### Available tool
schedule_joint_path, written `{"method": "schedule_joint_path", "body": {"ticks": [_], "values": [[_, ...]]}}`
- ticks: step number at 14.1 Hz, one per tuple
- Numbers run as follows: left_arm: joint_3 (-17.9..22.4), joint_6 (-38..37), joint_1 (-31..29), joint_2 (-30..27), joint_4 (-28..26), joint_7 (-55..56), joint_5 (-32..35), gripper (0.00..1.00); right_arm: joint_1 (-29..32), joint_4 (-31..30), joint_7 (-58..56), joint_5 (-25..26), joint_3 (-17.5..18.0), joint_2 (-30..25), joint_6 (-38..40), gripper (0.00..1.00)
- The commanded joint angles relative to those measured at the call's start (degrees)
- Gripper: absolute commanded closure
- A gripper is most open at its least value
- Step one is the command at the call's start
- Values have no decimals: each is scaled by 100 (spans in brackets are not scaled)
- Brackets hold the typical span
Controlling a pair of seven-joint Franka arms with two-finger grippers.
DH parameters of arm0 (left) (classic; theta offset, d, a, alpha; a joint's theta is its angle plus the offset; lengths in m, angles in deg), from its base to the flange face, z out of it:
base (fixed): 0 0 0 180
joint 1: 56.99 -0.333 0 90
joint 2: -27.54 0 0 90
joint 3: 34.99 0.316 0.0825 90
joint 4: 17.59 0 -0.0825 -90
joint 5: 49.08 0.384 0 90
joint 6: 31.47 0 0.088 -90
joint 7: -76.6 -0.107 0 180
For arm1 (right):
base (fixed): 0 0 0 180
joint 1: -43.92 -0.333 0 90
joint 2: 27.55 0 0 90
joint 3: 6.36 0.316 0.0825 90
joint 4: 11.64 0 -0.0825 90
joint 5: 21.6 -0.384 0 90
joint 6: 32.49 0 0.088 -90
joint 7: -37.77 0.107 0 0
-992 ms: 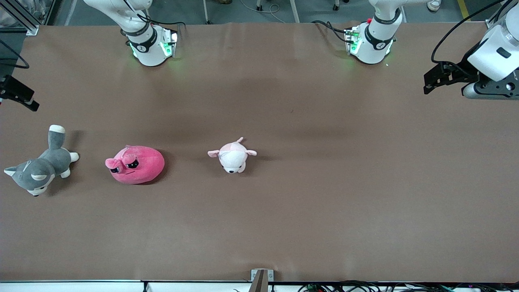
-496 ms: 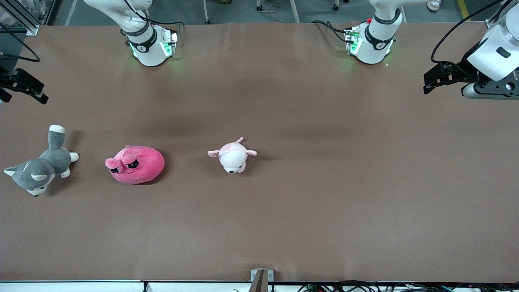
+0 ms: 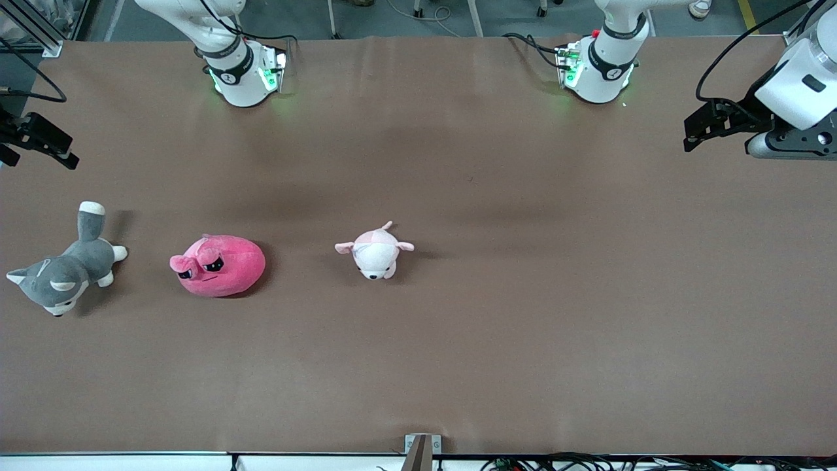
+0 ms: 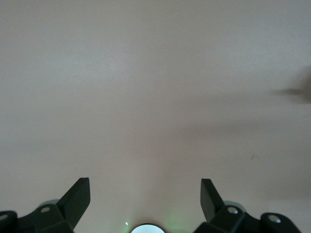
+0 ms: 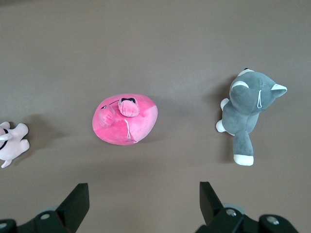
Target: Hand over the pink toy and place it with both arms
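Note:
The pink toy (image 3: 219,265), a round hot-pink plush with frowning eyes, lies on the brown table between the husky and the pale plush. It also shows in the right wrist view (image 5: 125,120). My right gripper (image 3: 39,147) hangs open and empty over the table's edge at the right arm's end, apart from the toy; its fingers show spread in its wrist view (image 5: 145,196). My left gripper (image 3: 694,134) waits open and empty over bare table at the left arm's end (image 4: 146,194).
A grey-and-white husky plush (image 3: 62,271) lies beside the pink toy toward the right arm's end, also seen in the right wrist view (image 5: 245,114). A small pale pink-and-white plush (image 3: 374,250) lies toward the middle, at the edge of the right wrist view (image 5: 12,143).
My right gripper has come a little farther in over the table from its end, then nearly stopped. The left arm and the toys have not moved.

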Motion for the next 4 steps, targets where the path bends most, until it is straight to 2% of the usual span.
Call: {"method": "schedule_joint_path", "body": {"ticks": [1,4], "values": [[6,-62,-21,107,247,-81,-39,0,100,-21,3,117,112,-116,-25,0],[6,-80,-3,107,247,-54,-30,0,99,-2,3,117,112,-107,-52,0]]}}
